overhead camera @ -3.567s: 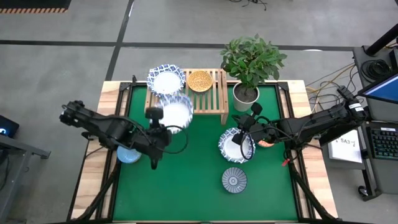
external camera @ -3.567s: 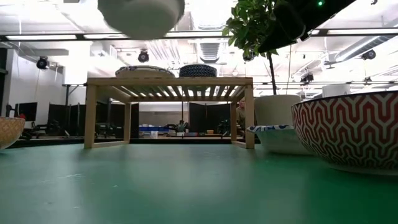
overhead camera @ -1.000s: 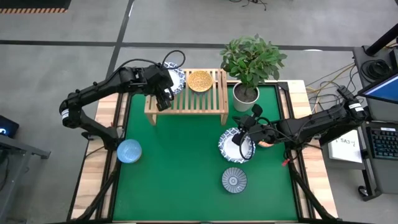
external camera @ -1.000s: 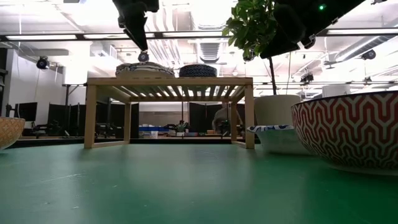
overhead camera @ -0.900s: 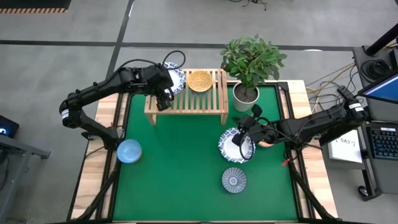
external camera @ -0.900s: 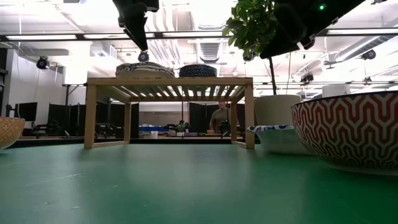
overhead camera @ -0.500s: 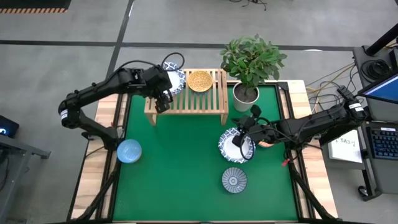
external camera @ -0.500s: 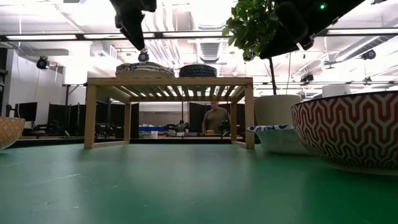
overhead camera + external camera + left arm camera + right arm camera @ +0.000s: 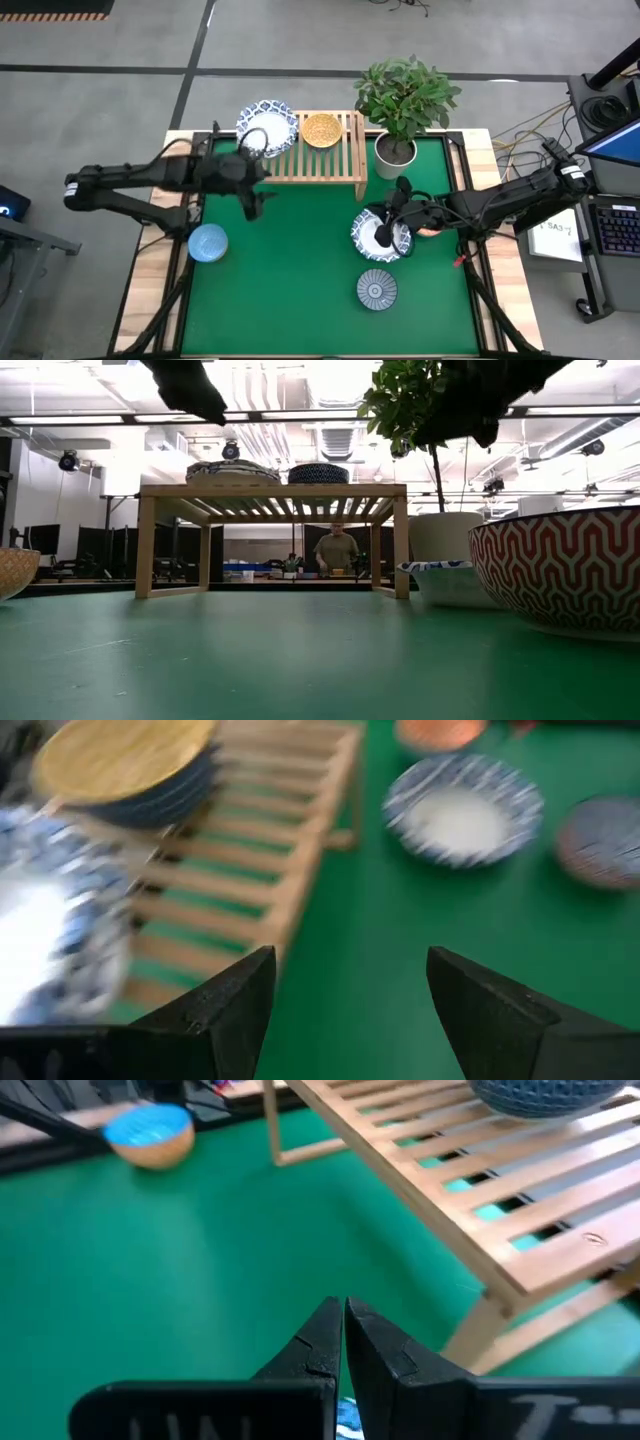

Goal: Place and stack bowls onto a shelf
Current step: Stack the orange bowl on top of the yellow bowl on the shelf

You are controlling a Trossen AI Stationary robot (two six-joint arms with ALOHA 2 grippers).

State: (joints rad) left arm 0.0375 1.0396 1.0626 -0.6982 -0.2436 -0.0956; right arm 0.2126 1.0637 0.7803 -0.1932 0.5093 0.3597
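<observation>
High view: slatted light-wood shelf [image 9: 318, 160] carrying white blue-rimmed bowls [image 9: 267, 127] and mustard bowl [image 9: 321, 130]. Left gripper [image 9: 253, 203] spread wide, empty, over green felt. Right gripper [image 9: 384, 236] pinched closed above patterned bowl [image 9: 380, 233]. Low view: red zigzag bowl [image 9: 565, 565].

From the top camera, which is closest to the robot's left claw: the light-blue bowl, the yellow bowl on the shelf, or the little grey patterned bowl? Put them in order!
Measured from the left gripper:
1. Light-blue bowl, nearest, by the table's left edge.
2. Yellow bowl, on the shelf at the back.
3. Grey patterned bowl, farthest, toward the front right.
</observation>
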